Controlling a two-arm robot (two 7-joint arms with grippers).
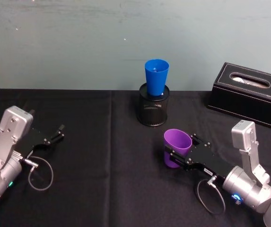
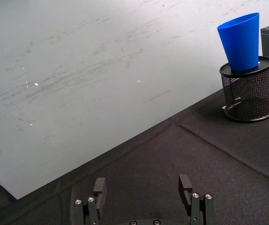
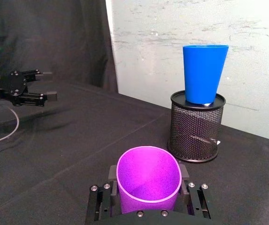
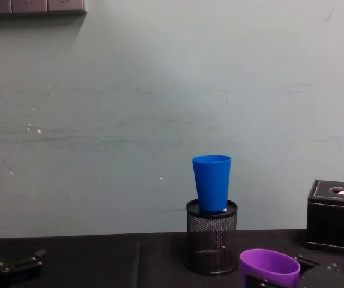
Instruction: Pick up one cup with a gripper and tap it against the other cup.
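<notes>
The purple cup stands upright between the fingers of my right gripper, front right on the black cloth. In the right wrist view its rim is squeezed slightly oval by the jaws on both sides, so the gripper is shut on it. Whether its base touches the cloth I cannot tell. The blue cup sits upright on a black mesh pen holder farther back, apart from the purple cup. My left gripper rests open at the far left, holding nothing.
A black tissue box stands at the back right, beside the pen holder. A pale wall runs close behind the table's far edge. Bare black cloth lies between the two arms and in front of the pen holder.
</notes>
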